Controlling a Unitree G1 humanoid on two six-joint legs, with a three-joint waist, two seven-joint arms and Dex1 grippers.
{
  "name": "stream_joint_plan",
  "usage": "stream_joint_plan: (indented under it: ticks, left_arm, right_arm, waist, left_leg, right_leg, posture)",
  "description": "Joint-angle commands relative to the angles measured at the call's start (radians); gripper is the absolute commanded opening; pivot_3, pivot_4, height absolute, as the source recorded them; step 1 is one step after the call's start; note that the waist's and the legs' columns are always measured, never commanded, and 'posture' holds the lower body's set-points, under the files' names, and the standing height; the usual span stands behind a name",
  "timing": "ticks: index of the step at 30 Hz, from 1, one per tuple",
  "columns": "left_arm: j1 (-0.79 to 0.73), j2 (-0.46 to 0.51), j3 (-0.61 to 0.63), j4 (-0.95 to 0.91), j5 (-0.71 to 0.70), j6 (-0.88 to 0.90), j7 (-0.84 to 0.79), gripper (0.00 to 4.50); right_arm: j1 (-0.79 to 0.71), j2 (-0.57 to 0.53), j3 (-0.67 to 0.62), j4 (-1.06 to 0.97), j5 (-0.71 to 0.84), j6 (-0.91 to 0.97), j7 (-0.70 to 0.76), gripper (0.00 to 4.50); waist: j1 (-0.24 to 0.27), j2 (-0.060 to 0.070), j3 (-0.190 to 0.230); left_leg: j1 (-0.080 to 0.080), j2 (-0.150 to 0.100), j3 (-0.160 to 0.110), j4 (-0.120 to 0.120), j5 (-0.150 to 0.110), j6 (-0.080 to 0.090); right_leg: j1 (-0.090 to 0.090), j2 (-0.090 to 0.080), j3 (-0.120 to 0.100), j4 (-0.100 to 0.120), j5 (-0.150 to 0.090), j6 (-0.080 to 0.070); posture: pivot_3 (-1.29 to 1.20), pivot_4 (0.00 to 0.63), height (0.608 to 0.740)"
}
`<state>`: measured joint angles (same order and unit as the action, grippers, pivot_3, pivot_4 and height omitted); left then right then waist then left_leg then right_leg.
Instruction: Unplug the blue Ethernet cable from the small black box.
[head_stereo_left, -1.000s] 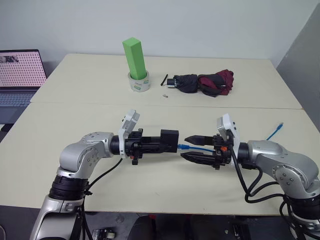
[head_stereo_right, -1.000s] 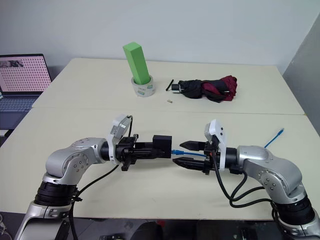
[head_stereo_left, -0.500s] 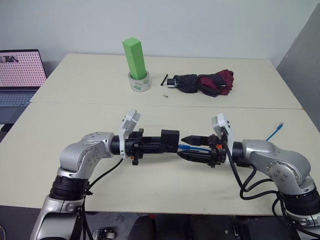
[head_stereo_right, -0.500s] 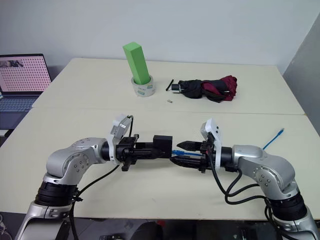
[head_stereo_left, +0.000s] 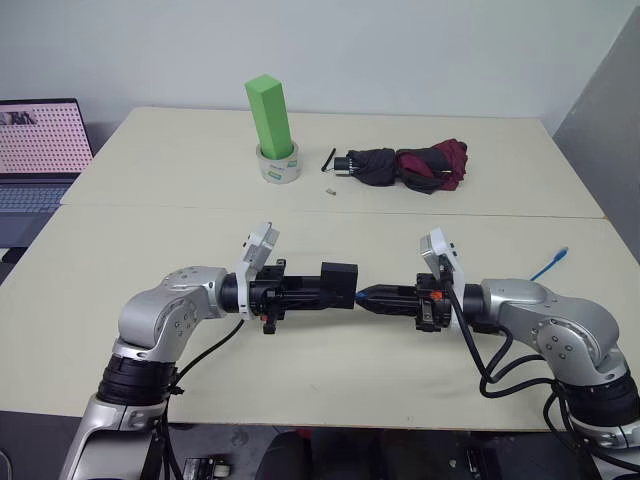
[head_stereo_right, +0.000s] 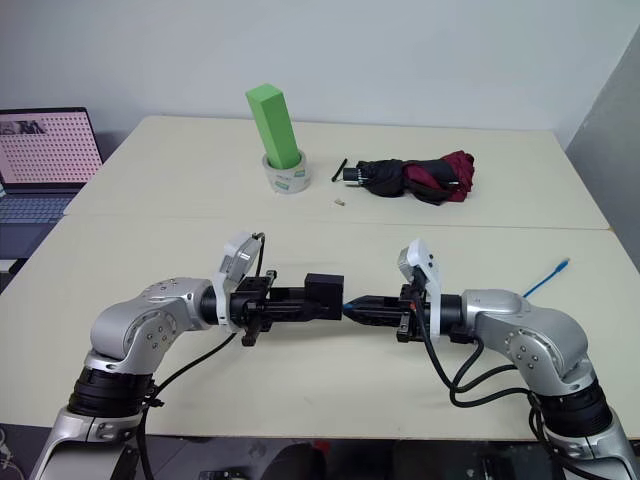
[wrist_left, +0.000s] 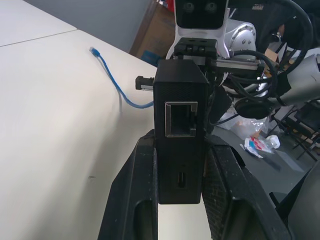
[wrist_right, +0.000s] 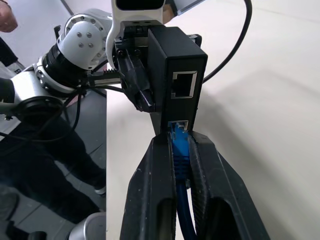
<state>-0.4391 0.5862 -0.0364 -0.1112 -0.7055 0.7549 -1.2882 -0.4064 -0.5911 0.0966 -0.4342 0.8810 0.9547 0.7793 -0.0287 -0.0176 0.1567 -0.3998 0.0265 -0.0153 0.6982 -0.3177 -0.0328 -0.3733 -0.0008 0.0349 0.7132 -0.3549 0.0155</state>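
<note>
The right claw has just snapped closed: a second ago its two black fingers stood apart on either side of the plug, and now they pinch the plug end of the blue Ethernet cable right where it enters the small black box. The left claw is unchanged, clamped on the box's two flanks and holding it in the air above the tabletop, between the two arms. The plug is seated in the lower port (the upper port of the box stands empty), and the rest of the cord runs back under the right arm to a free end lying on the tabletop near its right edge.

With both ends of the joint now gripped, the grasping step looks finished. What remains, as I judge it, is the release itself: opening the right claw and leaving the plug in the port while the left claw holds the box firm. If the latch tab isn't pressed, the plug may resist or the fingers may slip.
</note>
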Motion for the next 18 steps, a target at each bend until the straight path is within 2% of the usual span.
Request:
stream_joint_plan:
  ticks: [1, 9, 18]
  left_arm:
    - [0.000, -0.002, -0.019, -0.046, -0.009, -0.014, -0.005, 0.79]
    - [0.003, 0.004, -0.022, -0.050, -0.005, -0.019, -0.014, 0.79]
    - [0.030, 0.056, 0.026, -0.036, -0.001, -0.037, -0.004, 0.79]
  right_arm:
    - [-0.027, -0.004, -0.026, -0.016, 0.024, 0.010, 0.008, 0.08]
    - [-0.031, -0.021, -0.018, -0.005, 0.020, 0.030, 0.036, 0.08]
    - [0.018, -0.121, -0.055, 0.034, -0.052, -0.015, 0.082, 0.05]
  waist:
    - [0.000, 0.000, 0.000]
    - [0.000, 0.000, 0.000]
    - [0.000, 0.000, 0.000]
  left_leg:
    - [0.000, 0.000, 0.000, 0.000, 0.000, 0.000]
    - [0.000, 0.000, 0.000, 0.000, 0.000, 0.000]
    - [0.000, 0.000, 0.000, 0.000, -0.002, 0.003]
  right_leg:
    - [0.000, 0.000, 0.000, 0.000, 0.000, 0.000]
    - [0.000, 0.000, 0.000, 0.000, 0.000, 0.000]
    - [0.000, 0.000, 0.000, 0.000, 0.000, 0.000]
  posture:
    - [0.00, 0.150, 0.740]
    - [0.00, 0.150, 0.740]
    - [0.00, 0.150, 0.740]
